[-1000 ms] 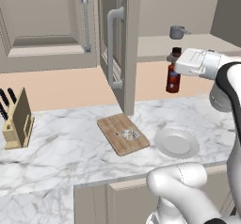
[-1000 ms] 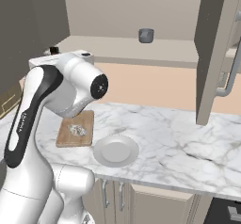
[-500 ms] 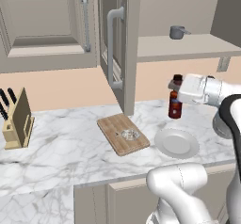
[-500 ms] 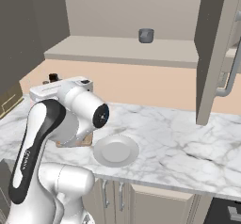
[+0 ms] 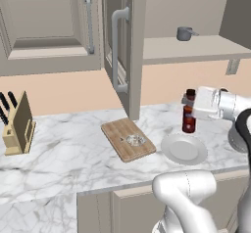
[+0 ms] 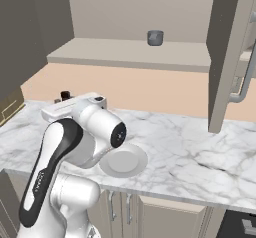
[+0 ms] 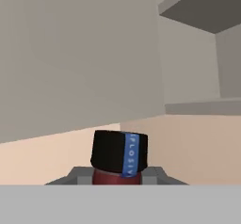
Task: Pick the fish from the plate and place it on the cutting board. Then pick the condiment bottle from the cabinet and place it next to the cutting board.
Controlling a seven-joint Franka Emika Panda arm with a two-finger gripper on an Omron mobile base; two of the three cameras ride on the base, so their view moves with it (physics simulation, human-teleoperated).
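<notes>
Gripper (image 5: pixel 192 108) clamped narrow on condiment bottle (image 5: pixel 189 118), gripped near the neck, bottle upright. In left base view bottle sits at about 12 o'clock of the plate (image 5: pixel 184 149), just beside its far rim, base at or just above the marble counter (image 5: pixel 73 149) — contact hard to tell. Black cap (image 7: pixel 119 152) with a blue strip fills the low centre of the hand view, dark-red neck below it between the fingers. In right base view only the cap (image 6: pixel 65 95) peeks above the white hand at roughly 10 o'clock of the plate (image 6: pixel 124 161).

Cutting board (image 5: pixel 128 139) at 9 o'clock of the plate, near but apart, lying flat and skewed. Fish (image 5: pixel 134 140) on the board, toward its right half. Plate bare.

Cabinet (image 5: pixel 132 46) door swung open, edge-on at 12 o'clock of the board, long grey bar handle (image 5: pixel 115 51) facing left. Beige shelf (image 5: pixel 196 48) carrying small grey pot (image 5: pixel 185 33) at 12 o'clock of the bottle, well above. Knife block (image 5: pixel 17 124) far out at 9 o'clock of the board, black handles up.
</notes>
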